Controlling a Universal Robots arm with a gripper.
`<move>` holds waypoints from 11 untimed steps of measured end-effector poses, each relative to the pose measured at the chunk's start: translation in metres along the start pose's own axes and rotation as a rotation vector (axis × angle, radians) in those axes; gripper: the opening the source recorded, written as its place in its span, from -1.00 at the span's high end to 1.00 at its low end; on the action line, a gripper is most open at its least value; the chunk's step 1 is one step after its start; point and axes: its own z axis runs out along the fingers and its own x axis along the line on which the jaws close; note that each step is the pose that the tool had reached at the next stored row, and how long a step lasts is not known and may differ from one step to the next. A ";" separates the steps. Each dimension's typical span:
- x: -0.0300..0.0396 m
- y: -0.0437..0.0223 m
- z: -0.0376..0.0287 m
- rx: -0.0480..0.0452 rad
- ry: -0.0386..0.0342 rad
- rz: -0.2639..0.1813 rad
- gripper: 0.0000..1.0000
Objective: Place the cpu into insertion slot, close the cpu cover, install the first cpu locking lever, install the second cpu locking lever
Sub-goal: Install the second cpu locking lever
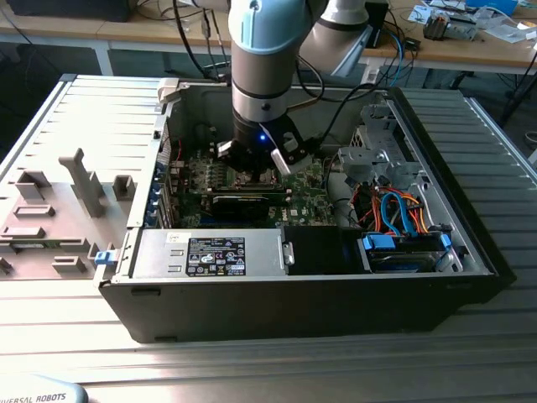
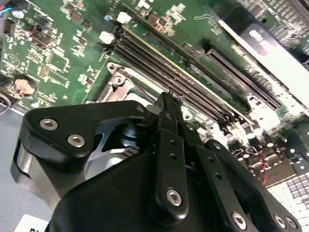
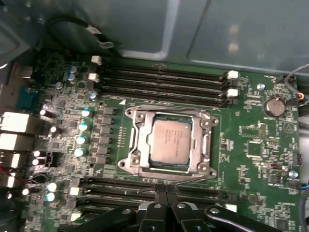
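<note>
Arm's reaching down into the open pc case (image 1: 470,252) in the exterior view, gripper (image 1: 254,161) sitting low over the middle of the green motherboard (image 1: 310,206), w/ a blue light glowing on the wrist.

First wrist view is the good one: the cpu (image 3: 170,141) is lying flat in the insertion slot (image 3: 170,166), silver top facing up, roughly centre of the board. The cpu cover (image 3: 136,140) frames it, metal showing on all sides of the chip through the window, and it looks down flat on the socket afaict. A thin lever wire (image 3: 193,177) lies along the socket edge nearest the gripper, can't tell if it's hooked in.

Gripper fingertips (image 3: 164,189) look pinched together, basically no gap, nothing held between them. They sit just beside that same socket edge, over the memory slots (image 3: 120,186) on that side. Second wrist view backs it up: the black fingers (image 2: 170,104) meet at a narrow tip right by the socket corner (image 2: 116,79), w/ long memory slots (image 2: 193,82) running past.

Another bank of memory slots (image 3: 164,83) sits on the far side of the socket.
</note>
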 end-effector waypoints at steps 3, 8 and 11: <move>0.0082 -0.0003 0.0028 -0.0018 -0.0004 0.000 0.79; 0.0216 0.0001 0.0079 -0.0019 -0.0002 0.000 0.79; 0.0328 0.0006 0.0127 -0.0022 -0.0003 0.000 0.79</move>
